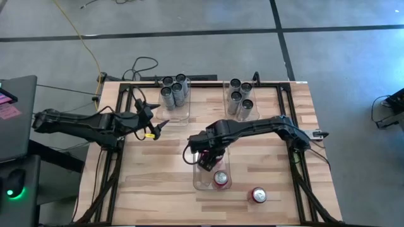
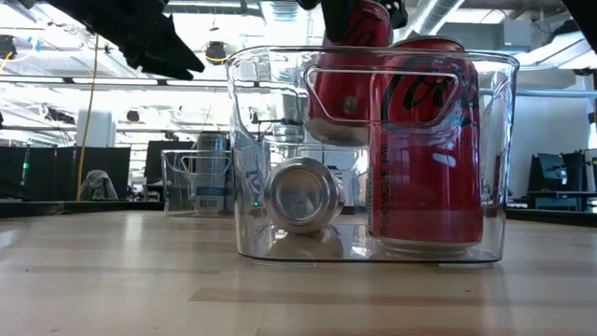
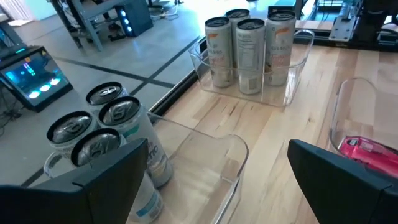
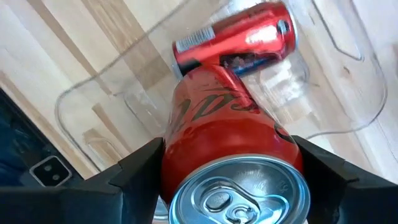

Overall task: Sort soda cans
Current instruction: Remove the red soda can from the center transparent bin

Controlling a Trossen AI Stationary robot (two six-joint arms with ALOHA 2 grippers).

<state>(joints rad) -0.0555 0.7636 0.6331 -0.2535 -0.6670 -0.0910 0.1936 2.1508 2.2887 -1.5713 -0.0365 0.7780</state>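
Note:
My right gripper [image 1: 205, 159] points down over a clear bin [image 1: 201, 183] near the table's front and is shut on a red soda can [image 4: 217, 124]. In that bin one red can [image 2: 424, 140] stands upright and another [image 4: 233, 40] lies on its side, its silver end [image 2: 300, 194] facing the near edge. One more red can [image 1: 259, 195] stands on the table to the bin's right. My left gripper [image 3: 217, 186] hovers open at the table's left, touching nothing. My right gripper pinches the red can's side wall just below its silver top [image 4: 239, 193], one finger [image 4: 140, 168] on each side. The fingers come from above, pointing down. The can hangs upright, its lower part [image 2: 350, 103] inside the bin's walls, clear of the lying can beneath it.
Two clear bins stand at the table's far edge, each holding several upright silver-grey cans: one far left [image 1: 175, 91], one far right [image 1: 241, 98]. Bare wood lies between them and the near bin. Cables trail off the far left corner [image 1: 142, 66].

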